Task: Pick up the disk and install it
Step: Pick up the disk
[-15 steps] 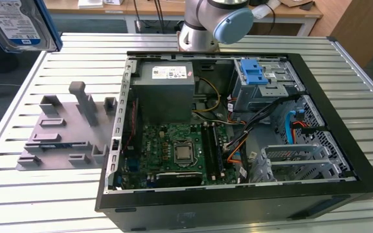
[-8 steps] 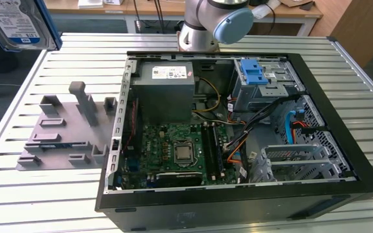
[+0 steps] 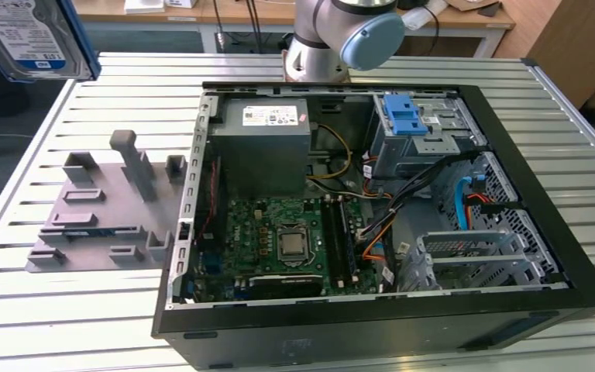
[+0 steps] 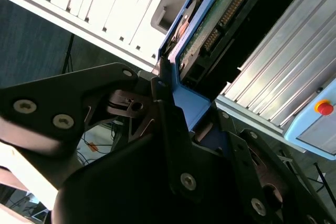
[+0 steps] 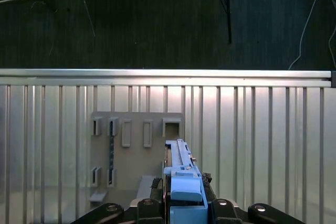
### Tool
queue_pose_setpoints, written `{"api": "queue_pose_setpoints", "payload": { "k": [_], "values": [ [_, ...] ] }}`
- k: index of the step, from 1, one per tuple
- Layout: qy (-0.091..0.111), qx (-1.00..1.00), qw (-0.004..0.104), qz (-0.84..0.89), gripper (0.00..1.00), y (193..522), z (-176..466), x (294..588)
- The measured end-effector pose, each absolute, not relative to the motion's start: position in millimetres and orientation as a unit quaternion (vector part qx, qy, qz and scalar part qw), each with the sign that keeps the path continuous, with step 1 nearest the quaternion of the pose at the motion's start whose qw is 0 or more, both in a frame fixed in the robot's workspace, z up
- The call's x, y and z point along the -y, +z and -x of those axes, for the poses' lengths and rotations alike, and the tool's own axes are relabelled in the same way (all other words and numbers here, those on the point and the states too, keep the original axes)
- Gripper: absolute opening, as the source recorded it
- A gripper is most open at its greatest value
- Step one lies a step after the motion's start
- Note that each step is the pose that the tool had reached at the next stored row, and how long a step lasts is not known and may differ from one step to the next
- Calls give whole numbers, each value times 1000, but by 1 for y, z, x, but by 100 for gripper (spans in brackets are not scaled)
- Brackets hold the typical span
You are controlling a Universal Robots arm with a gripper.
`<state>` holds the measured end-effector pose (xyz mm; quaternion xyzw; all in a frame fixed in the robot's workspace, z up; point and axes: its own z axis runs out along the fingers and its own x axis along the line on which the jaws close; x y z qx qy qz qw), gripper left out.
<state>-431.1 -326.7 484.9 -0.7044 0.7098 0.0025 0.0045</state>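
Observation:
The disk (image 3: 29,39) hangs high above the table at the exterior view's far left, its white-and-blue label facing the camera, blue rails along its edges. In the first wrist view the disk (image 5: 181,174) shows edge-on, its blue rail clamped in my gripper (image 5: 182,205), over the grey fixture. In the second wrist view the disk's (image 4: 210,30) green circuit-board side and connector show, with the gripper (image 4: 178,103) shut on its blue frame.
An open computer case (image 3: 556,194) lies on the slatted metal table (image 3: 122,70), holding a grey power supply (image 3: 261,147), a motherboard (image 3: 287,240) and a drive cage with a blue latch (image 3: 406,116). A grey slotted fixture (image 3: 101,209) sits left of the case. The arm's base (image 3: 324,39) stands behind it.

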Motion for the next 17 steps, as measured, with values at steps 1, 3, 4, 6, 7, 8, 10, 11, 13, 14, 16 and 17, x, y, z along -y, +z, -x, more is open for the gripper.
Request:
{"api": "queue_pose_setpoints", "payload": {
  "k": [1,3,4,6,7,8,10,11,13,14,16,17],
  "values": [
    [3,-710,5,704,37,485,431,327],
    [3,-710,5,704,37,485,430,327],
    [3,-710,5,704,37,485,429,327],
    [3,-710,5,704,37,485,428,327],
    [3,-710,5,704,37,485,427,327],
    [3,-710,5,704,37,485,427,327],
    [3,-710,5,704,37,485,426,327],
    [3,-710,5,704,37,485,426,327],
    [3,-710,5,704,37,485,424,327],
    [3,-710,5,704,37,485,423,327],
    [3,-710,4,704,37,485,422,329],
    [3,-710,5,704,37,485,422,330]
  ]
}}
